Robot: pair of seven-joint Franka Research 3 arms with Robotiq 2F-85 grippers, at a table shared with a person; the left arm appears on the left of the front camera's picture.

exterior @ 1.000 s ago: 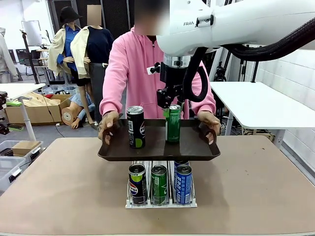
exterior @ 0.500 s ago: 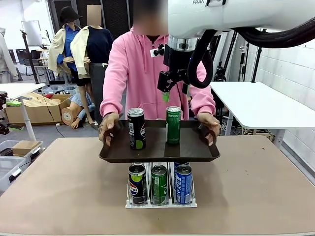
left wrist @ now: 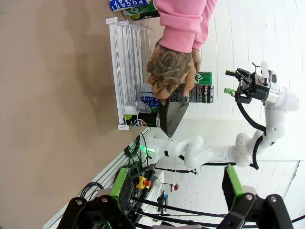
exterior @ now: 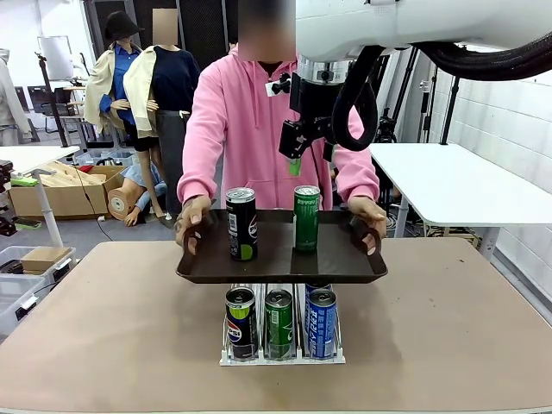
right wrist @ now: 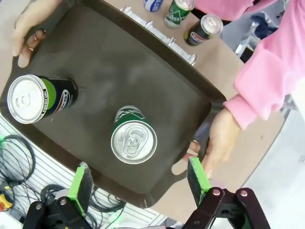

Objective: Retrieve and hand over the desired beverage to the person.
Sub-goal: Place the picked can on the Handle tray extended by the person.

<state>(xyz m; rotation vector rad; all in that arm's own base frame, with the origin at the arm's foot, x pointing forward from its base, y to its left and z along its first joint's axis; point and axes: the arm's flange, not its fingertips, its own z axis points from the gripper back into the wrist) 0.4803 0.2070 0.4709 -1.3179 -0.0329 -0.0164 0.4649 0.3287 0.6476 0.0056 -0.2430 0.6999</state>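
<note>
The person (exterior: 259, 129), in a soft pink zip-up hoodie, stands at the far side of the matte brown surface (exterior: 448, 328) and holds a dark brown rectangular tray (exterior: 280, 263) with a raised rim level above it, one hand (exterior: 191, 216) on the left end and the other hand (exterior: 369, 216) on the right. Two upright cylindrical metal cans stand apart on the tray: a black can with a green patch (exterior: 241, 224) on the left and a glossy green can (exterior: 306, 217) near the middle.

Below the tray, a clear plastic rack with wire dividers (exterior: 283, 354) rests on the surface and shows three cans at its near end, one per lane: a black one (exterior: 241, 322), a green one (exterior: 279, 322) and a blue one (exterior: 322, 322).

The right end effector (exterior: 295, 159) hangs above the green can, clear of it, its green-padded fingers spread wide with nothing between them. The left end effector (left wrist: 174, 188) is high above the surface, fingers also spread apart and empty.
</note>
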